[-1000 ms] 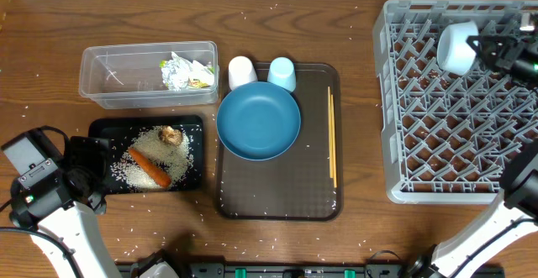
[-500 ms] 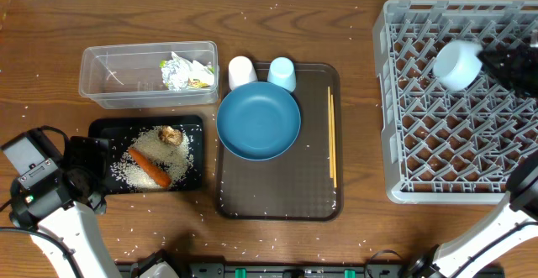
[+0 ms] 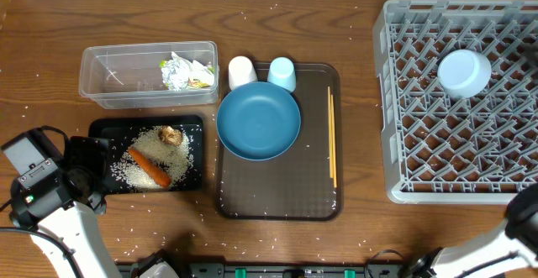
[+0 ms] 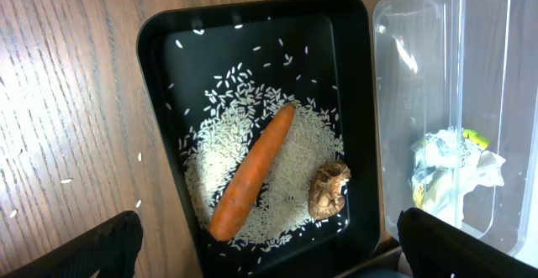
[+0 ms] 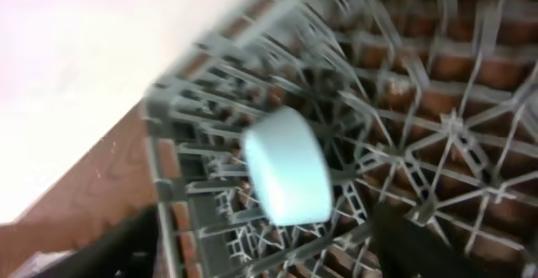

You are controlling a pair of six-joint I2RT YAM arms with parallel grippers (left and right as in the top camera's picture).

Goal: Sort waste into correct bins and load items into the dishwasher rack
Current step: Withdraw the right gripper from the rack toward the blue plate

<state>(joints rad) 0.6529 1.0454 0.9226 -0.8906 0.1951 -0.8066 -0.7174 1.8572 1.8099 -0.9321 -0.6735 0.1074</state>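
My right gripper (image 5: 271, 243) is spread apart, clear of the small white bowl (image 3: 464, 72) propped on pegs of the dishwasher rack (image 3: 412, 160). My left gripper (image 4: 269, 249) hangs open, idle.

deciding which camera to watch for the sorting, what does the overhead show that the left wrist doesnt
Only overhead: the grey rack with the white bowl in it, and the brown tray carrying the blue plate, white cup, light-blue cup and chopsticks.
Only left wrist: the left tool with its fingers plainly spread wide.
Both: the black tray holding the carrot, brown lump and rice, beside the clear tub with the wrapper.
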